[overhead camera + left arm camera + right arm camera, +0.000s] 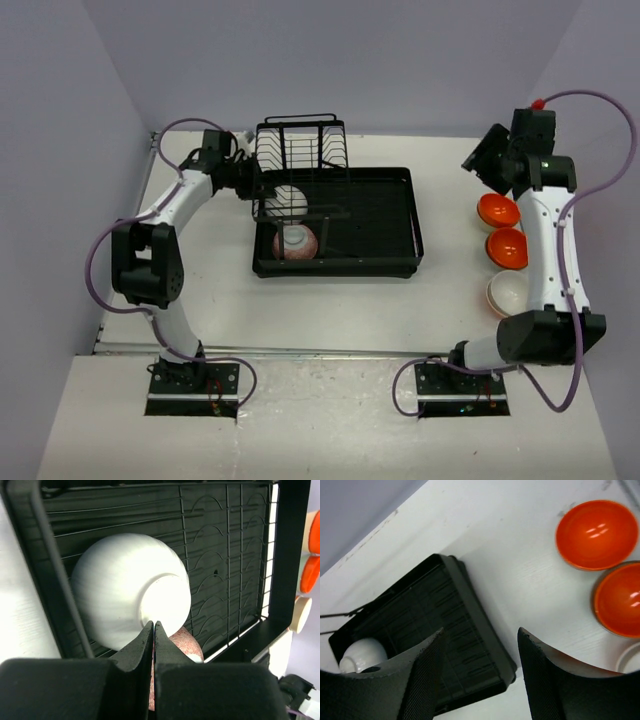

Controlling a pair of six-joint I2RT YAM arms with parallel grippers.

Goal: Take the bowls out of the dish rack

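Showing its foot ring: plain white bowl

no legible text, no labels, brands or numbers (any view)

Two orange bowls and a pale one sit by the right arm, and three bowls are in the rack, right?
No, only two are in the dish rack: a white bowl and a pink patterned bowl, per the top view.
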